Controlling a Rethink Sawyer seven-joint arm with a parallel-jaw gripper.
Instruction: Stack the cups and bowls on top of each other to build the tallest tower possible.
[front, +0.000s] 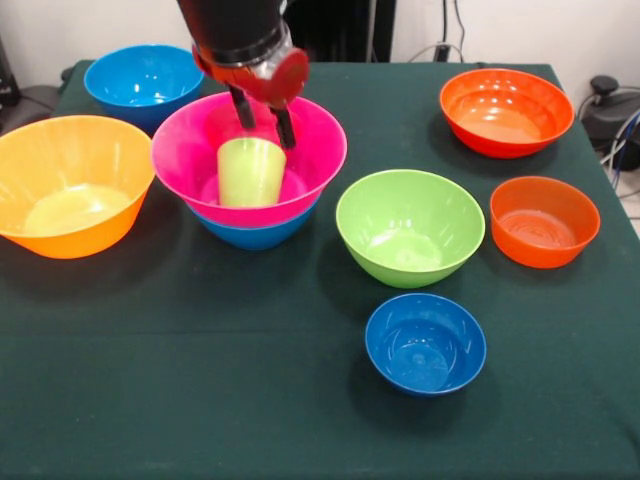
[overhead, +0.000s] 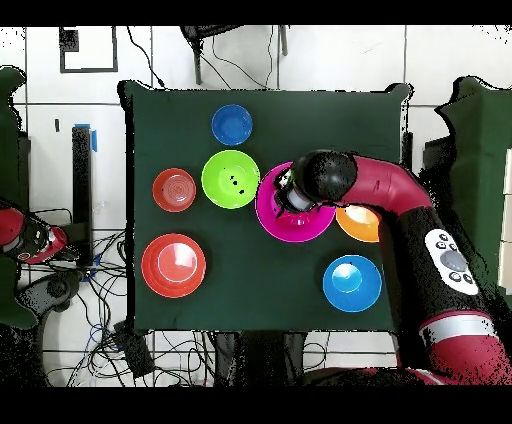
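A lime-green cup (front: 250, 175) stands upright inside the large pink bowl (front: 185, 150), which is nested in a medium blue bowl (front: 255, 236). That pile is the tower, at the table's left centre. My gripper (front: 266, 135) hangs right over the cup, open, with its two dark fingers (front: 243, 108) apart at the cup's far rim. In the overhead view the arm's head covers the cup and the fingers, leaving much of the pink bowl's (overhead: 272, 218) inside showing. Loose bowls lie around: green (front: 410, 225), small blue (front: 425, 342), large orange (front: 70, 185).
A second medium blue bowl (front: 145, 80) sits behind the tower to the left. A large red-orange bowl (front: 505, 110) and a smaller one (front: 545, 220) stand at the right. The green bowl (overhead: 230, 178) sits close beside the pink one. Cables lie off the table's right edge.
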